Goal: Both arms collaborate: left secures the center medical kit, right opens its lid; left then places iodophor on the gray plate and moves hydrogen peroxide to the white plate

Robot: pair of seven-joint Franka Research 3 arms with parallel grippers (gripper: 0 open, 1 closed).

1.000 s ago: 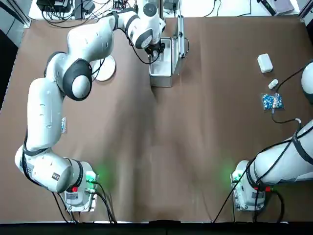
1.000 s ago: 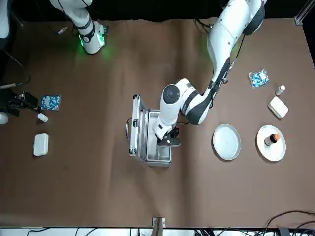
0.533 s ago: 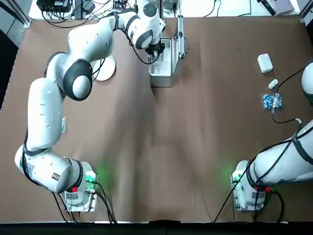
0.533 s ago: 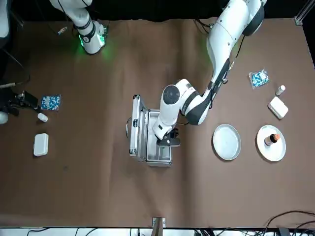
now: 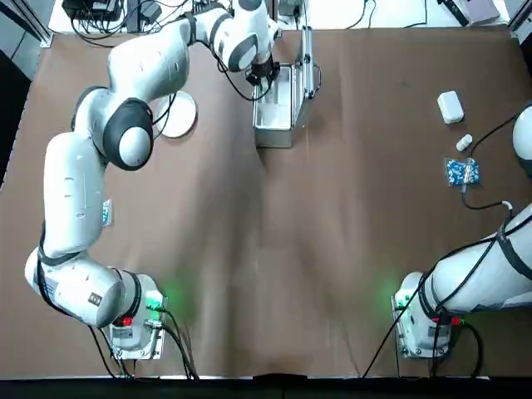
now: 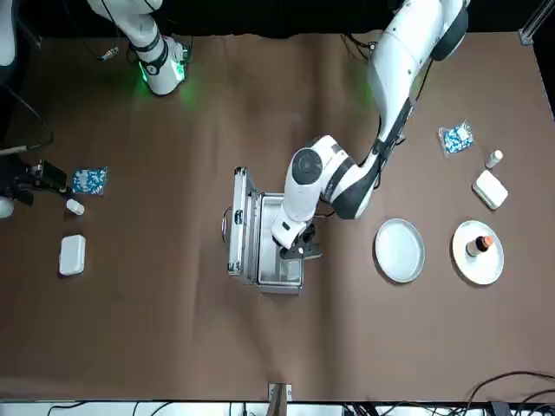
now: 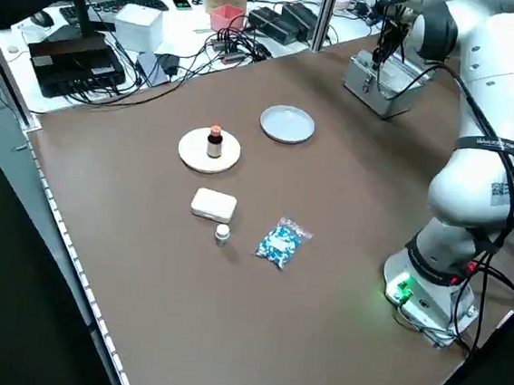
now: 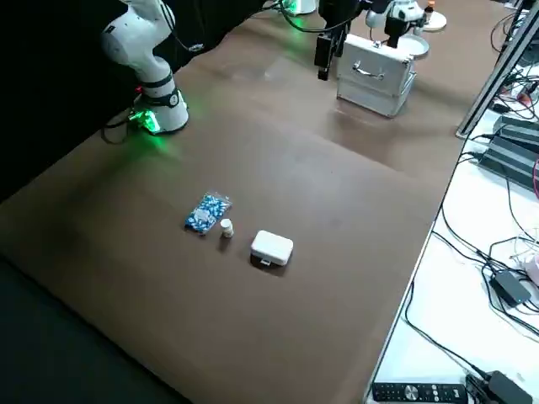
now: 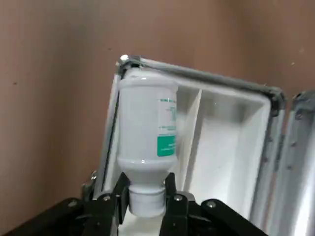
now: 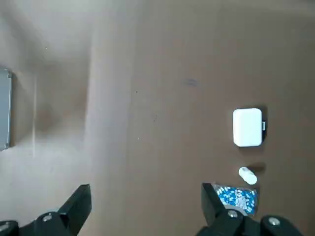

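1. The medical kit (image 5: 274, 112) stands open at about 12 o'clock on the brown surface (image 5: 332, 233) in the top view, near the far edge.
2. The lid (image 5: 307, 62) stands nearly upright along the kit's 3 o'clock side; its slim handle faces away from the tray.
3. The left end effector (image 9: 146, 199) is directly above the open tray. Its fingers are closed on the cap end of a white bottle (image 9: 146, 142) with a green label.
4. In the left wrist view, the bottle's body extends away from the fingers and hangs over the kit's rim and one white compartment. Whether it touches the tray cannot be determined.
5. The gray plate (image 6: 400, 250) lies near the kit, at about 9 o'clock from it in the top view, and carries nothing.
6. The white plate (image 6: 478, 253) lies just beside the gray plate, farther from the kit. A small brown bottle (image 6: 478, 245) with an orange band stands upright on it.
7. The right end effector (image 10: 147, 216) is held well away from the kit at the 3 o'clock side of the surface, with its fingers spread wide and gripping nothing.
8. A small white box (image 5: 450, 106), a small white vial (image 5: 464, 142) and a blue-and-white packet (image 5: 462, 172) lie together at about 2 o'clock. A matching set of three lies beside the white plate.
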